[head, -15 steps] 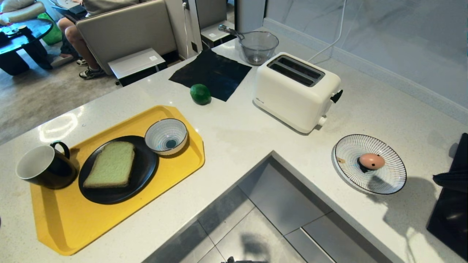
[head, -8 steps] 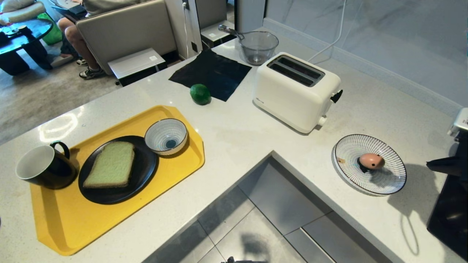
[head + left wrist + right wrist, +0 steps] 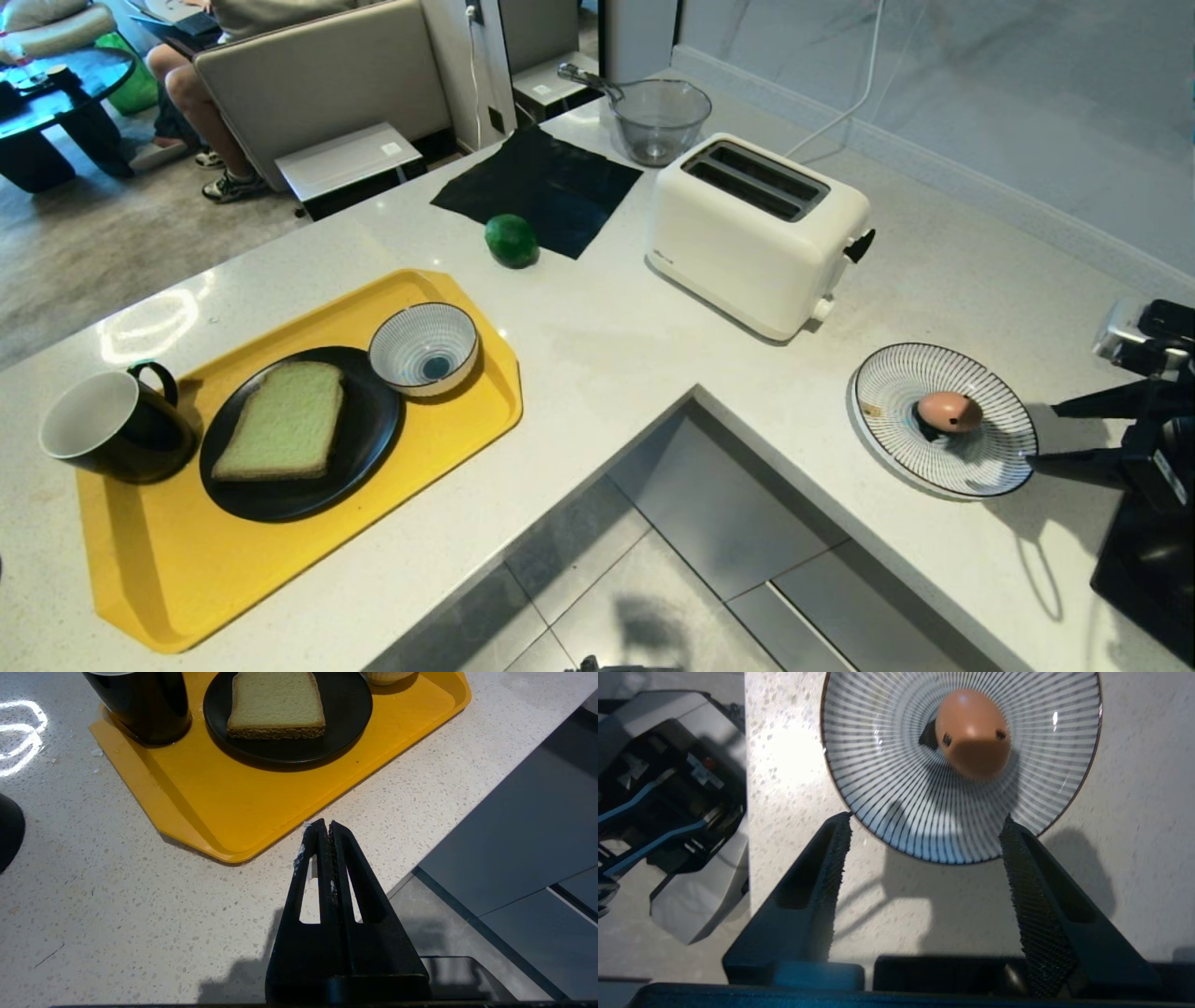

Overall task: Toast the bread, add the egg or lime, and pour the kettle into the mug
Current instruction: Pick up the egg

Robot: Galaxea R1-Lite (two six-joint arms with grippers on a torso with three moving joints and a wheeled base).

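- Head view: the bread [image 3: 280,421] lies flat on a black plate [image 3: 369,439] on the yellow tray [image 3: 233,560], with the mug [image 3: 112,425] at the tray's left end and a small striped bowl [image 3: 425,347] at its far side. The lime [image 3: 512,240] sits on bare counter [image 3: 607,345] at the edge of a black mat [image 3: 541,187], well apart from the white toaster [image 3: 756,233]. Plenty of open counter between tray, toaster and the counter's inner corner
- Same view, right side: the egg [image 3: 948,412] rests in the striped plate [image 3: 971,462] near the counter's front edge. The right gripper [image 3: 1050,431] comes in from the right border, tips just beside the plate rim
- Left wrist view: the left gripper [image 3: 324,828] hangs over counter beside the tray's near edge, fingers pressed together, nothing between them
- Right wrist view: the right gripper's fingers [image 3: 833,854] are spread wide and empty, straddling the plate's rim, egg ahead of them and untouched
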